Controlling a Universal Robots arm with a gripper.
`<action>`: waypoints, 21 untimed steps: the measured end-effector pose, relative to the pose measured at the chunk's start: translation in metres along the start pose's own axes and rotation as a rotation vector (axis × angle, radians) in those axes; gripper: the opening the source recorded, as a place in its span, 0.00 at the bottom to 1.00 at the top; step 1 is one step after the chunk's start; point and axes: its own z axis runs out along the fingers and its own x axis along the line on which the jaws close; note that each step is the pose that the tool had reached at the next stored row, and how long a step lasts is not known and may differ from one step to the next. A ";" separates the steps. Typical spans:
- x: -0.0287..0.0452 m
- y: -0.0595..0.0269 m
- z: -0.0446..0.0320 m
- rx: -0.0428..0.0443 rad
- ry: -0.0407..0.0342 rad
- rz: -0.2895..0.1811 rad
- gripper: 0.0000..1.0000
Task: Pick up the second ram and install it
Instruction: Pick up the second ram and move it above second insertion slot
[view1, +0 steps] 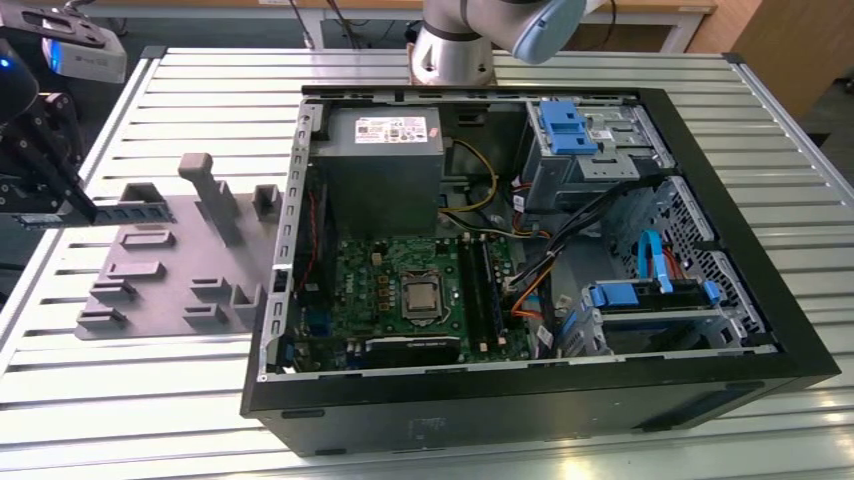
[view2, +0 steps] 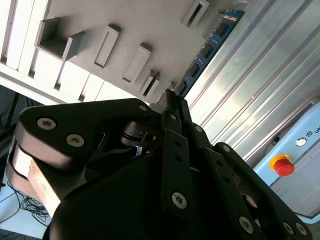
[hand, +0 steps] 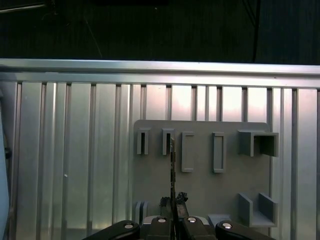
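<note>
Green-blue board, second ram (view2: 211, 44): it's pinched in the end effector (view2: 172, 102). The jaws are squeezed down to a narrow gap around it, and the stick pokes out past the fingertips in the second wrist view.
Where it is: way over at the exterior view's left, above the grey tray (view1: 160, 285) and well apart from the open computer case (view1: 787, 300). Can't tell if it's fully clear of the tray's upright blocks.
Grip spot: looks like the pinch is near the middle, pads on the two flat faces, with both ends hanging free. In the first wrist view it's edge-on, just a thin dark line running out from the fingertips.
Weight: featherweight, I'd say. No load worth worrying about.
Stiffness: thin rigid board, so it won't flop. It also won't forgive bending or twisting, and holding it near the middle leaves both ends free to be bumped.
Fragile bits: the chips along the face and the contact edge. My take is that the flat faces near the short ends are the sane place to hold it, with the pads kept off the contacts.
Slip risk: board and label look smooth, so I'd guess it could pivot in a narrow pinch if it catches on something.
Memory slots (view1: 483, 290): long black ones inside the case, on the motherboard (view1: 387, 270).
Tabletop (view1: 200, 90): slatted metal, carrying both the tray and the case.
</note>
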 end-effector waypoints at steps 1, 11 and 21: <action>0.0000 0.0000 -0.0001 0.0000 0.0000 0.000 0.14; 0.0000 0.0000 -0.0021 -0.0001 0.0001 0.000 0.14; 0.0000 -0.0004 -0.0044 -0.0002 0.0001 0.000 0.14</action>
